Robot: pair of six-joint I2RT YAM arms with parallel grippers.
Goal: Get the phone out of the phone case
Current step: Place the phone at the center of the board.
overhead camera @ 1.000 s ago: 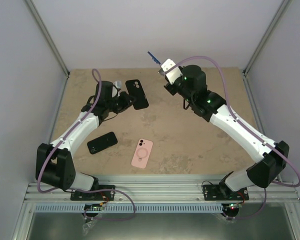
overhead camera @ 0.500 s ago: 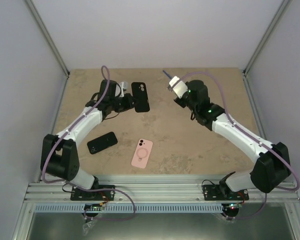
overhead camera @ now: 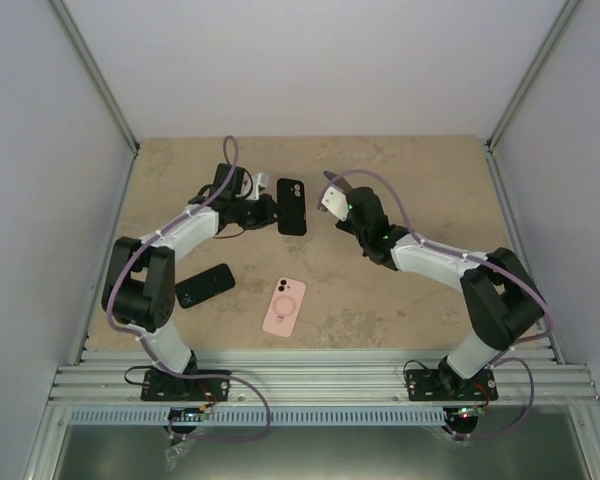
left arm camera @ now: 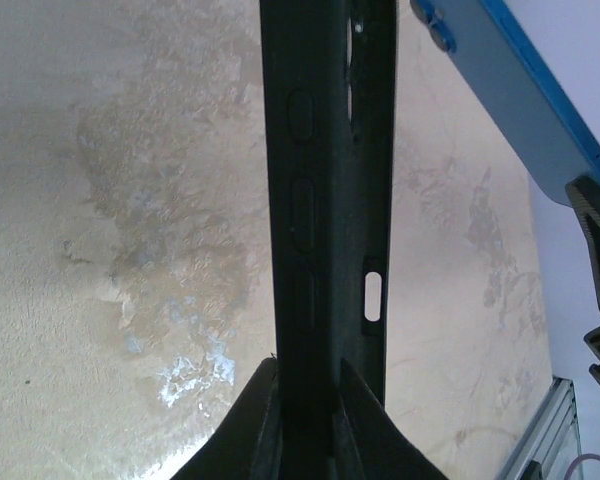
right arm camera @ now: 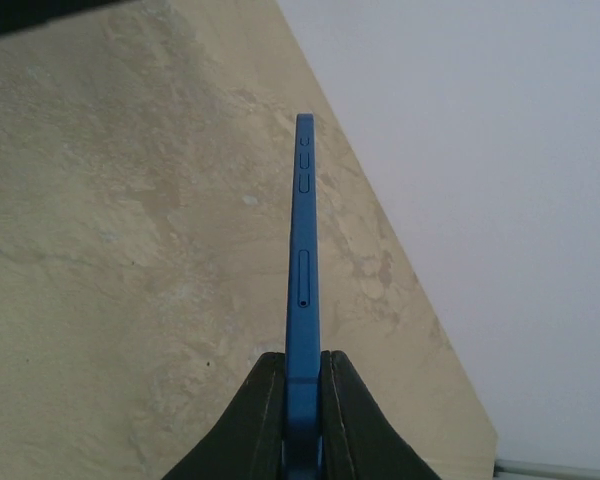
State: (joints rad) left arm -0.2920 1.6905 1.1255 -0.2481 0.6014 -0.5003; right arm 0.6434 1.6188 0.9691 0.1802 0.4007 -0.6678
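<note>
Gripping the black phone case [left arm camera: 325, 200] by one end, the left pincer [left arm camera: 305, 400] holds it above the counter [overhead camera: 380, 300], while the right pincer [right arm camera: 302, 400], nearby, is closed tight on the thin blue phone [right arm camera: 303, 260].

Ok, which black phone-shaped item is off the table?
The black case in the jaws of the left gripper; the other black one lies flat near the pink case.

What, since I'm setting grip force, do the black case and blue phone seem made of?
Black case: probably soft matte plastic or silicone, given its dull surface and moulded button bumps. Blue phone: likely satin metal or hard plastic; crisp flat edge.
</note>
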